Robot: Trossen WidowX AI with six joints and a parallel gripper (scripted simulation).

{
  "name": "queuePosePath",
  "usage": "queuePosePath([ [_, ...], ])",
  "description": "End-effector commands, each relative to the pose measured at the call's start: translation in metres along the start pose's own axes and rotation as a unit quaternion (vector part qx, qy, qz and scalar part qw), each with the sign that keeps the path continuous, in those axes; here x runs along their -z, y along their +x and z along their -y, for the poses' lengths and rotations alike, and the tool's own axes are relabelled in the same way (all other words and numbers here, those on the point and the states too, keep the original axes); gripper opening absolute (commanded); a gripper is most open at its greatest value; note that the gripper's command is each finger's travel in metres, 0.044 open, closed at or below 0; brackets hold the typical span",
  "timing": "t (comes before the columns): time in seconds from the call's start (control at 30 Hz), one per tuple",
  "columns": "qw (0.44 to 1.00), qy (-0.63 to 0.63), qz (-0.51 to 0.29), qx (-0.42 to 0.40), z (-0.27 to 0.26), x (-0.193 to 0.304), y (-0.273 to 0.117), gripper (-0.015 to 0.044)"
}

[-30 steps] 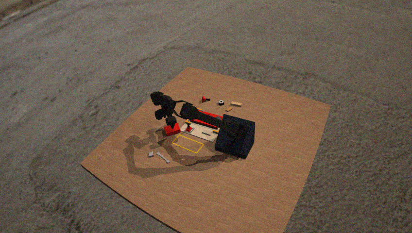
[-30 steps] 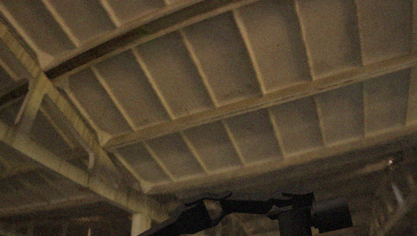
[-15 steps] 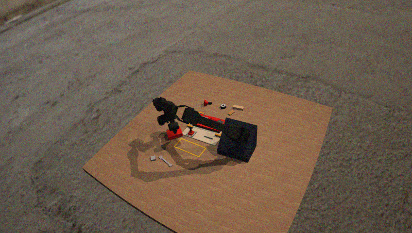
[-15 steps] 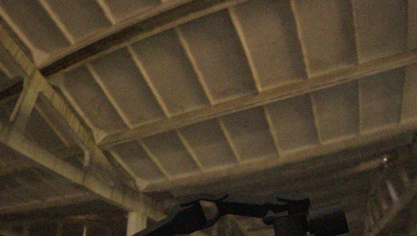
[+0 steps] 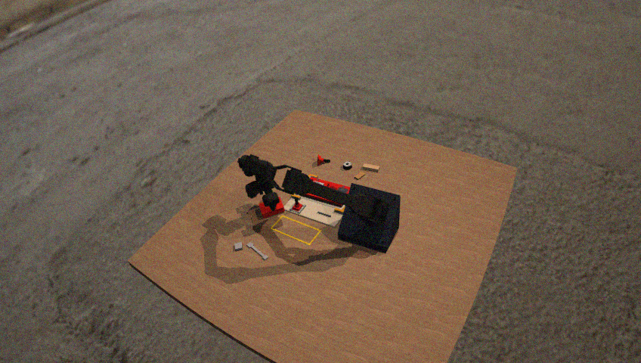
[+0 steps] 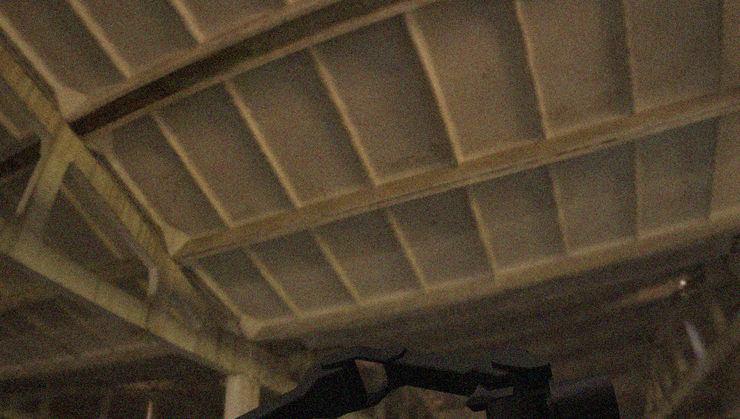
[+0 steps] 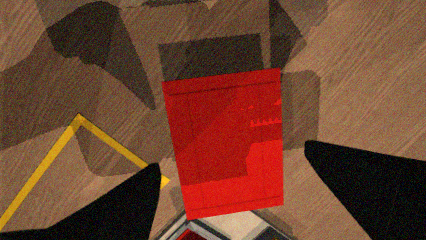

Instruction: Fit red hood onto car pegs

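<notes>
The red hood (image 5: 268,210) (image 7: 227,165) lies on the table, flat roof up, just beyond the end of the pale board. My gripper (image 5: 270,205) (image 7: 233,158) is open and empty above the hood. In the wrist view its fingertips stand on either side of the hood's near half, with a gap on each side. The red chassis (image 5: 332,184) lies behind my arm in the top view, partly hidden. Its engine block and pegs cannot be made out. The exterior view shows only parts of the arm against the roof.
The pale board (image 5: 319,216) (image 7: 240,222) carries a red piece with an upright handle (image 5: 296,206). A yellow outline (image 5: 301,223) (image 7: 39,172) lies beside it. A grey block (image 5: 237,246) and grey wrench (image 5: 257,250) lie nearer the front. A wheel (image 5: 347,165) and wooden block (image 5: 370,167) lie at the back.
</notes>
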State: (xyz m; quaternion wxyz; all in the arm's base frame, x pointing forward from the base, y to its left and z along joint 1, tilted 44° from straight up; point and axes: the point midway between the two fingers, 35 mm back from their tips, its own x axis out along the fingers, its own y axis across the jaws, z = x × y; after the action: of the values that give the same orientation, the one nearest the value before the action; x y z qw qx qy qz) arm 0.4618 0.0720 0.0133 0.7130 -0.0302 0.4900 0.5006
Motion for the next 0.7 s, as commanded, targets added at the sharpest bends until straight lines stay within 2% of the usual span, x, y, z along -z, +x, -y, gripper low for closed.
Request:
queuePosePath([
  [0.0,1.0,0.003,0.002,-0.003,-0.0006,0.0002,0.0052,0.044],
  [0.67,1.0,0.003,0.002,-0.003,-0.0007,0.0001,0.014,0.044],
])
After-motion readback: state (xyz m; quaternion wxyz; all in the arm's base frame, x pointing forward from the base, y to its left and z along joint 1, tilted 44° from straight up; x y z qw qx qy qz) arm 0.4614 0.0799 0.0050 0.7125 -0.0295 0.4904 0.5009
